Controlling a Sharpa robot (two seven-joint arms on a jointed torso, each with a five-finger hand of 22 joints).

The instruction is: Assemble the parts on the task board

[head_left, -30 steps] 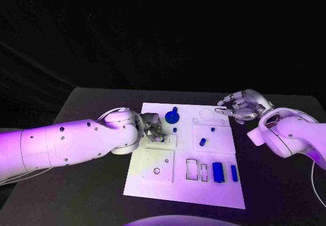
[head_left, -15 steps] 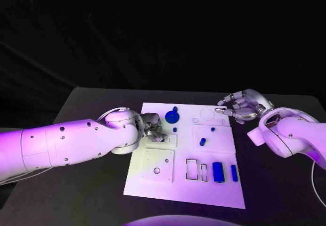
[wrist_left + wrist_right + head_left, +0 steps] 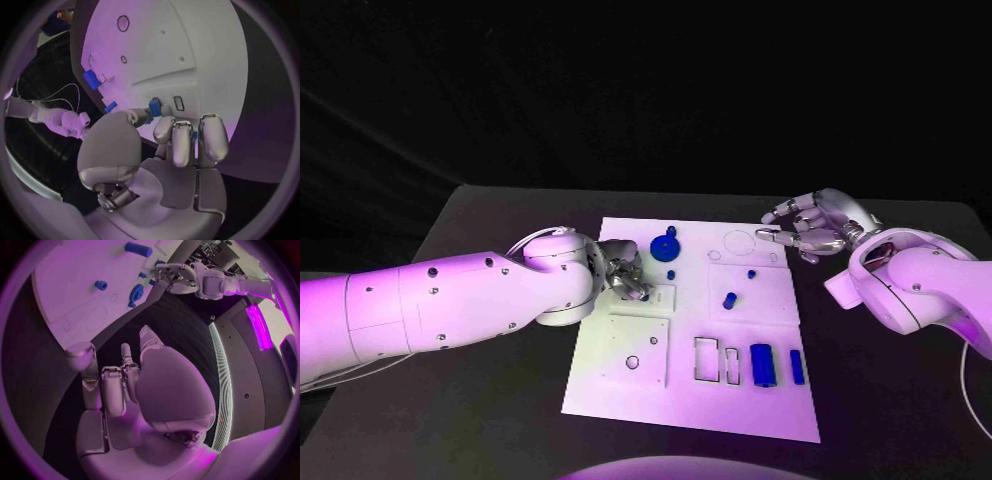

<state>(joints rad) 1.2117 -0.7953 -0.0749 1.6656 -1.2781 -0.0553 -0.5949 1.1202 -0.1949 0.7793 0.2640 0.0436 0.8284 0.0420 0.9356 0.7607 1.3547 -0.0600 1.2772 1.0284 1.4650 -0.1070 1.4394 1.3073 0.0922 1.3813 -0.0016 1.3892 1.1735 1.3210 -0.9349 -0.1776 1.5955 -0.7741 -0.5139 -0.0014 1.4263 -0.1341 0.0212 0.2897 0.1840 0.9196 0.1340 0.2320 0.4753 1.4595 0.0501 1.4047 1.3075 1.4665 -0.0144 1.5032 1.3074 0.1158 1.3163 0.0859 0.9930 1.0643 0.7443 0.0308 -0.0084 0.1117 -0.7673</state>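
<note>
left hand [image 3: 623,277] fingers curled, right hand [image 3: 811,229] loosely open, empty

Both arms wore smooth white rounded shells dotted with small dark screw holes. The left arm [image 3: 459,305] was a thick cylinder ending in a bulbous wrist; the right arm [image 3: 913,285] showed a dark recess. Each robot hand, left [image 3: 162,150] and right [image 3: 812,228], was silver, with segmented fingers and rounded pads.

We see a black table [image 3: 488,215] with a dull, flat top. Behind it hangs a black curtain [image 3: 646,90] with soft folds, and it covers the whole back. In the right wrist view we see a bright light strip [image 3: 258,326] beside a dark floor [image 3: 240,385].
</note>
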